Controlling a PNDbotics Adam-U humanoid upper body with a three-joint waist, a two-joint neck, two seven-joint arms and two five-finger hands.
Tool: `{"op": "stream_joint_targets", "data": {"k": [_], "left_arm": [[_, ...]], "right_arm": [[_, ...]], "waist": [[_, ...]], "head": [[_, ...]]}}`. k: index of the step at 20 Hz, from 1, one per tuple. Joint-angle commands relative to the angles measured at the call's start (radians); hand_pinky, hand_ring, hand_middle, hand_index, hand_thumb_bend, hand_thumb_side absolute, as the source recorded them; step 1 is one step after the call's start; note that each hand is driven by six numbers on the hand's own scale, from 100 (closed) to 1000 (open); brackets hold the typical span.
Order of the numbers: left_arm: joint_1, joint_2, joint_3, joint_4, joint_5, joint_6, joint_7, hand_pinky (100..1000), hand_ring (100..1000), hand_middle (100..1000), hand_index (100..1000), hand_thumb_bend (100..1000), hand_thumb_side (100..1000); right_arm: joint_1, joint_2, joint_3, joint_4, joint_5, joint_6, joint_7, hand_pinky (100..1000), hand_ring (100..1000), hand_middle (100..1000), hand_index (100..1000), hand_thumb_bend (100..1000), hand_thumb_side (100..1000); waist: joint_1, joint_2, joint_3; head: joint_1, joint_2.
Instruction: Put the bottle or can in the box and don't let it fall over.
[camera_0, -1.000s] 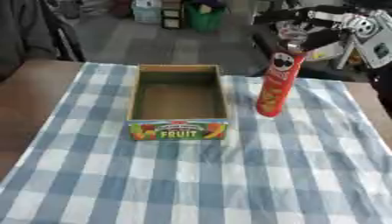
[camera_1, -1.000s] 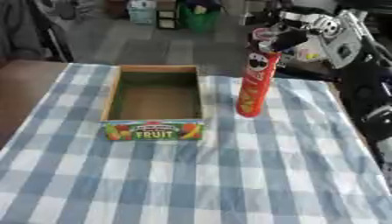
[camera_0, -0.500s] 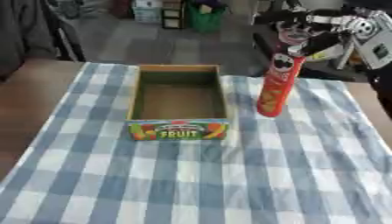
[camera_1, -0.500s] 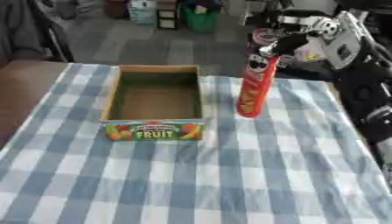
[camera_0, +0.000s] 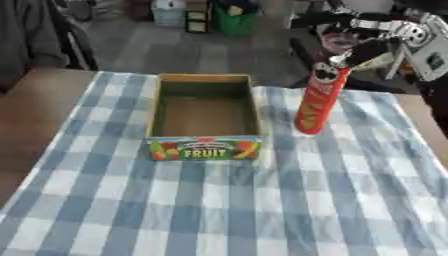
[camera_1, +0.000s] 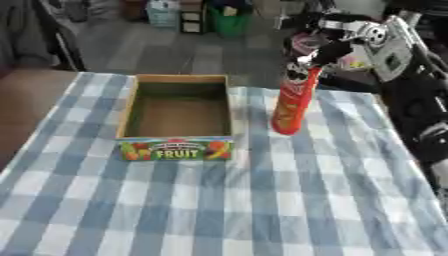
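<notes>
Fingers (camera_1: 325, 50) of my right hand (camera_0: 372, 47) are curling round the top of the red can (camera_0: 315, 100), which is tilting, its base touching the checked cloth (camera_0: 262, 200) on the bench, just right of the open cardboard box (camera_0: 205, 117)

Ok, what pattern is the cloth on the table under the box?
Blue and white checks on the cloth, clearest in the left eye view.

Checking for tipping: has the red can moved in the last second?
Yes. The red can now leans, its top tilted away from the box, base in place, with the right hand at its top.
</notes>
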Motion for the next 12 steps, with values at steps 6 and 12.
{"op": "stream_joint_targets", "data": {"k": [6,12], "left_arm": [[-0.011,0.02,0.007,-0.018,0.005,0.0,0.005,789,744,739,858,573,611],[-0.01,0.021,0.007,-0.017,0.006,0.001,0.006,789,744,739,858,572,610]], "right_arm": [[-0.017,-0.028,0.002,-0.051,0.06,0.0,-0.085,354,526,598,707,100,212],[-0.035,-0.028,0.011,-0.127,0.061,-0.009,-0.113,346,523,595,701,100,204]], "waist": [[0.001,-0.012,0.002],[0.0,-0.017,-0.002]], "head": [[0.001,-0.017],[0.007,-0.015]]}}
